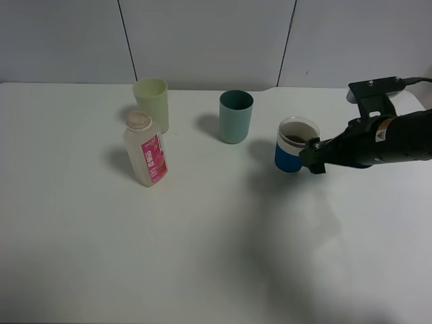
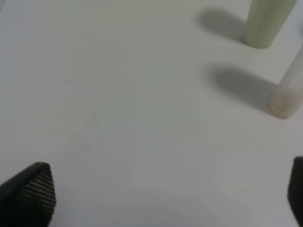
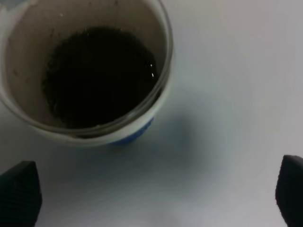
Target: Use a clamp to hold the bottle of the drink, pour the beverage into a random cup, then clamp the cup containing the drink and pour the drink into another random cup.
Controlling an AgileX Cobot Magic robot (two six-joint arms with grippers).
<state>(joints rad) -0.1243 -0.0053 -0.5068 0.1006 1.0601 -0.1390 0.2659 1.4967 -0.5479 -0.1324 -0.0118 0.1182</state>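
Gaping wide, empty right hand point(image 3: 156, 191) just beside blue cup point(image 1: 289, 159).

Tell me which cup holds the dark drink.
The blue cup with white rim, beside the right hand; the green cup and teal cup stand farther left.

Bright diffuse light; soft shadows; wrist views blurred; glint on drink point(image 3: 99, 75); exterior lower edge dim.

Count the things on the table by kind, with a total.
Cups: 3 (pale green cup, teal cup, blue and white cup with dark drink in it)
Bottles: 1 (bottle with pink label, pale cap)
Total: 4
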